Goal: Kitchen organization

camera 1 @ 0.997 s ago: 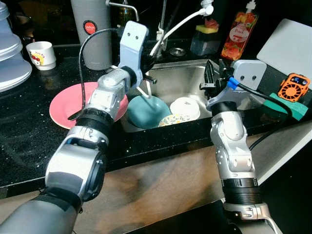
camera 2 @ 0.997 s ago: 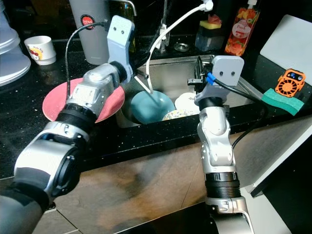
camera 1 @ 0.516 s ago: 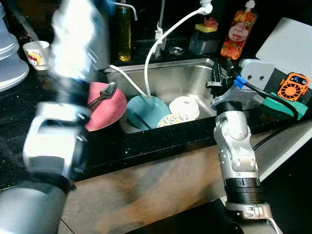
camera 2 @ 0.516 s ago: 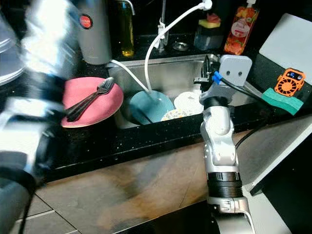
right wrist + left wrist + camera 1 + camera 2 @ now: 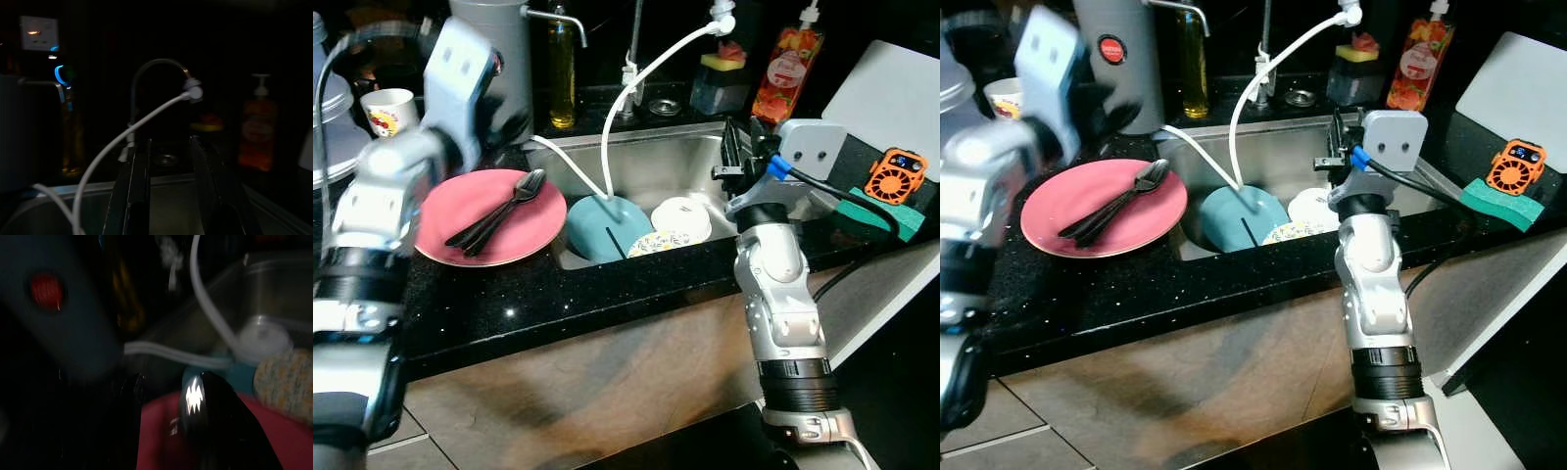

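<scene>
Black speckled stone counter around a steel sink. Dark cutlery lies on the round pink plate at nine o'clock of the sink. Teal bowl, white dish and patterned dish remain inside. Left gripper and right gripper are both parted, empty.

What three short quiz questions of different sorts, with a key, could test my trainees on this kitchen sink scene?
1. True or false: the dark cutlery lies on the round pink plate.
2. Which dish in the steel sink does the white hose reach? A. the teal bowl B. the white bowl
3. Fill in: the orange fan sits beside a green ____.

Key: 1 true; 2 A; 3 sponge.
</scene>
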Controlling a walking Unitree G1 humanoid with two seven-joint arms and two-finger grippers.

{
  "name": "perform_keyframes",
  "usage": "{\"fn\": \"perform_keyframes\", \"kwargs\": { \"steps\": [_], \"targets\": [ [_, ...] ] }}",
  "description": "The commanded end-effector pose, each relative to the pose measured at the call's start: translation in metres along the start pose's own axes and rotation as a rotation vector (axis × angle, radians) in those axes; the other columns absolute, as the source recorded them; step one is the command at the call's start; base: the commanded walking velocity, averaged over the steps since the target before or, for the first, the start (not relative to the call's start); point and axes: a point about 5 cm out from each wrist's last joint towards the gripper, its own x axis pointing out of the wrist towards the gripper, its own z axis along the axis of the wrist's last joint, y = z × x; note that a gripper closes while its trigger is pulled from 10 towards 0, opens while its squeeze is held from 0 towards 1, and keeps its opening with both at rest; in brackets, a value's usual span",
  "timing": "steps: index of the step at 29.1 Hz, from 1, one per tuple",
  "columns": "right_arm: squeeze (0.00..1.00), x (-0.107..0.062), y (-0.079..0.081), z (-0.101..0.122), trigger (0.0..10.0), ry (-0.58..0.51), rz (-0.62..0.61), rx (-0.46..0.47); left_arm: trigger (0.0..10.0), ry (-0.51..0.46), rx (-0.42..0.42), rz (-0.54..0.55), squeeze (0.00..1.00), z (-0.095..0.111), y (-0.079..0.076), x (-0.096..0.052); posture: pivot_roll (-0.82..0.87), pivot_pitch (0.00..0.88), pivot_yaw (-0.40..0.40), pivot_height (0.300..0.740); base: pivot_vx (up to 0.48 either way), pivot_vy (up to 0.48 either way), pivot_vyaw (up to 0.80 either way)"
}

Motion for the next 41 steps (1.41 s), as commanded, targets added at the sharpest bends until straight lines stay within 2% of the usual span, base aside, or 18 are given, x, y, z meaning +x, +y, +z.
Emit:
{"fn": "perform_keyframes", "kwargs": {
  "steps": [1,3,5,12,20,23,25,26,31,32,38,41],
  "targets": [
    [0.00,0.000,0.002,-0.004,10.0,0.012,0.005,0.003,10.0,0.058,0.004,-0.027,0.02,-0.014,0.000,-0.002,0.18,0.011,-0.031,0.740,0.000,0.000,0.00],
    [0.00,0.001,0.004,-0.003,10.0,0.009,0.010,0.008,10.0,0.171,-0.069,-0.069,0.00,-0.047,0.001,-0.008,0.18,0.007,-0.026,0.740,0.000,0.000,0.00],
    [0.00,0.001,0.003,-0.003,10.0,0.006,0.009,0.009,10.0,0.203,-0.132,-0.118,0.00,-0.063,-0.001,-0.012,0.18,0.003,-0.024,0.740,0.000,0.000,0.00],
    [0.00,0.000,0.000,-0.003,10.0,0.005,-0.003,0.004,10.0,0.219,-0.245,-0.212,0.00,-0.070,-0.005,-0.010,0.17,0.000,-0.020,0.740,0.000,0.000,0.00],
    [0.00,0.000,-0.002,-0.003,10.0,0.005,-0.007,-0.003,10.0,0.257,-0.240,-0.244,0.00,-0.070,-0.002,-0.008,0.17,0.000,-0.017,0.740,0.000,0.000,0.00],
    [0.00,0.000,-0.003,-0.003,10.0,0.004,-0.013,-0.002,10.0,0.217,-0.228,-0.247,0.00,-0.057,0.006,-0.009,0.17,0.001,-0.019,0.740,0.000,0.000,0.00],
    [0.00,0.000,-0.003,-0.003,10.0,0.006,-0.012,0.000,10.0,0.294,-0.141,-0.255,0.00,-0.064,0.006,-0.011,0.17,0.001,-0.019,0.740,0.000,0.000,0.00],
    [0.00,0.000,-0.002,-0.003,10.0,0.006,-0.010,0.002,10.0,0.332,-0.123,-0.249,0.00,-0.068,0.006,-0.012,0.17,0.001,-0.019,0.740,0.000,0.000,0.00],
    [0.00,0.000,-0.001,-0.003,10.0,0.006,-0.007,0.004,10.0,0.397,-0.138,-0.227,0.00,-0.080,0.005,-0.014,0.17,0.005,-0.021,0.740,0.000,0.000,0.00],
    [0.00,0.000,-0.001,-0.004,10.0,0.008,-0.008,0.004,0.0,0.408,-0.161,-0.220,0.00,-0.085,0.001,-0.013,0.17,0.005,-0.021,0.740,0.000,0.000,0.00],
    [0.00,0.000,-0.002,-0.003,10.0,0.010,-0.007,0.002,0.0,0.368,-0.183,-0.215,0.00,-0.082,0.000,-0.010,0.17,0.009,-0.024,0.740,0.000,0.000,0.00],
    [0.00,0.000,-0.003,-0.003,10.0,0.009,-0.008,0.001,0.0,0.312,-0.208,-0.201,0.00,-0.073,0.004,-0.008,0.17,0.010,-0.028,0.740,0.000,0.000,0.00]
  ]
}}
